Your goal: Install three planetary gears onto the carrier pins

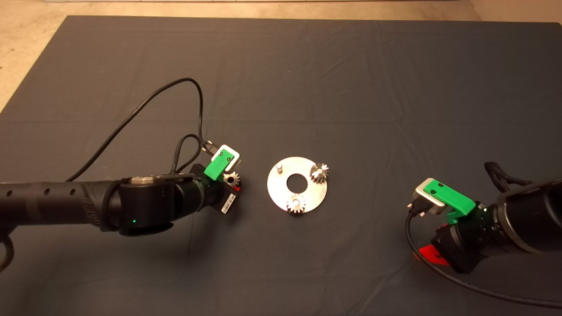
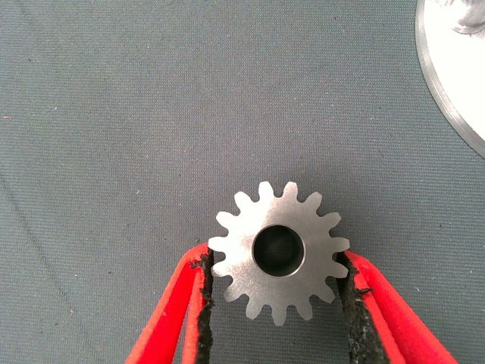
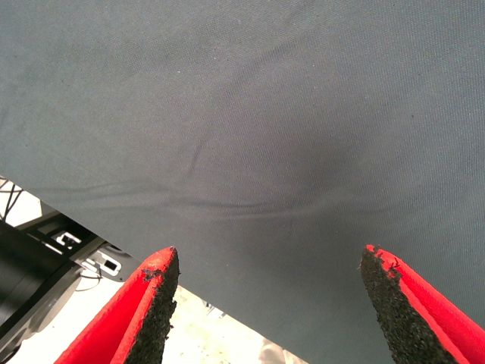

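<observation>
The shiny round disc (image 1: 307, 195) lies at mid mat. Two planetary gears sit on its carrier pins, one at the right (image 1: 319, 172) and one at the near edge (image 1: 296, 204). The third pin (image 1: 279, 166) at the far left stands bare. My left gripper (image 1: 232, 182) is just left of the disc, shut on the third gear (image 2: 279, 252), its black pads pressing the gear's two sides. The gear also shows in the head view (image 1: 231, 178). The disc's rim (image 2: 447, 91) shows in the left wrist view. My right gripper (image 3: 269, 292) is open and empty over the mat's near right part.
Black cables (image 1: 145, 105) loop from the left wrist over the mat behind the arm. A cable (image 1: 461, 283) trails from the right wrist along the near edge. The mat's edge and floor fixtures (image 3: 53, 258) show in the right wrist view.
</observation>
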